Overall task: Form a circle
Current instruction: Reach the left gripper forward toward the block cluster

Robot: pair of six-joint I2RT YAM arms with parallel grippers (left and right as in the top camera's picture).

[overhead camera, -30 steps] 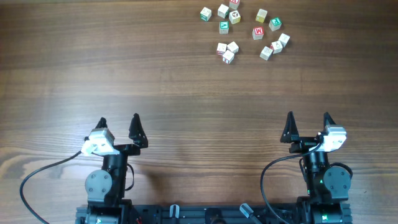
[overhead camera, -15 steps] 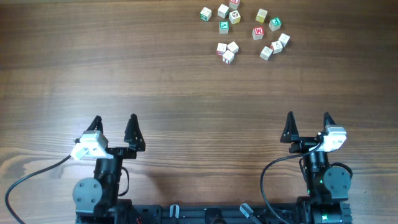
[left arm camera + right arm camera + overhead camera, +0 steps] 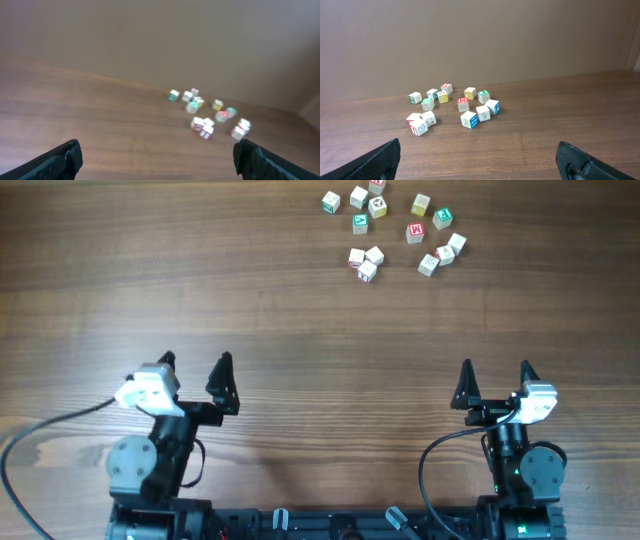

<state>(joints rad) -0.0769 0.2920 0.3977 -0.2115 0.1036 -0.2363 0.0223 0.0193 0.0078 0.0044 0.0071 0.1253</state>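
Note:
Several small wooden letter cubes (image 3: 390,228) lie in a loose scatter at the table's far right, some touching, with no ring shape among them. Three of them huddle together (image 3: 364,262) on the near left of the scatter. My left gripper (image 3: 196,362) hovers open and empty near the front left, far from the cubes. My right gripper (image 3: 496,370) stands open and empty at the front right. The left wrist view shows the cubes (image 3: 207,114) blurred, ahead and to the right of the left gripper (image 3: 157,156). In the right wrist view the cubes (image 3: 452,107) sit ahead of the right gripper (image 3: 479,156), left of centre.
Bare wooden tabletop (image 3: 300,310) stretches between both grippers and the cubes. A plain brown wall (image 3: 480,40) rises just behind the cubes at the table's far edge. Each arm's cable trails beside its base at the front edge.
The left arm has swung about: its gripper drifted left, then came back right and a little farther from the front edge. The right arm and the cubes have stayed put.

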